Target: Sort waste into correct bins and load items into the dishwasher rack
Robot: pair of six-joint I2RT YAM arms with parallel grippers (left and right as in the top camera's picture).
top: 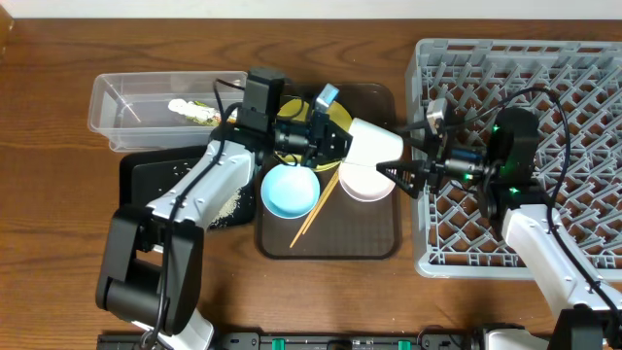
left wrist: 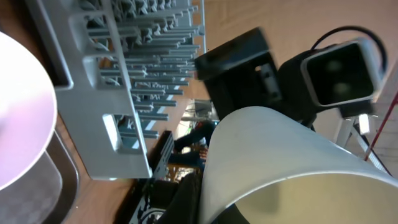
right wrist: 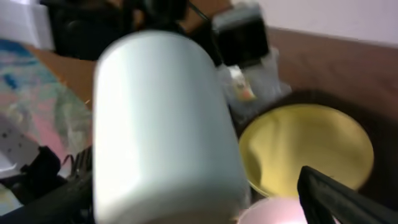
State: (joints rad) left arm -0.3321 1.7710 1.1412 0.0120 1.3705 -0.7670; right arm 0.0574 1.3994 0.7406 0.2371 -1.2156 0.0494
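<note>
My left gripper [top: 340, 144] is shut on the small pale cup [top: 375, 144] and holds it on its side above the brown tray; in the left wrist view the cup [left wrist: 280, 162] fills the frame over my finger [left wrist: 208, 196]. My right gripper [top: 394, 161] is open, its fingers either side of the cup [right wrist: 161, 124], which sits between them in the right wrist view [right wrist: 193, 199]. The white bowl [top: 364, 185], light blue bowl [top: 290, 191] and chopsticks [top: 316, 209] lie on the tray. The yellow plate [top: 335, 115] is mostly hidden under my left gripper. The grey rack [top: 564, 107] is at the right.
The clear tub [top: 126, 97] at the back left holds the wrapper scrap [top: 192, 111]. The black tray [top: 155, 175] in front of it has rice grains [top: 229, 204] at its right edge. The dark brown serving tray [top: 340, 243] lies between the bins and the rack.
</note>
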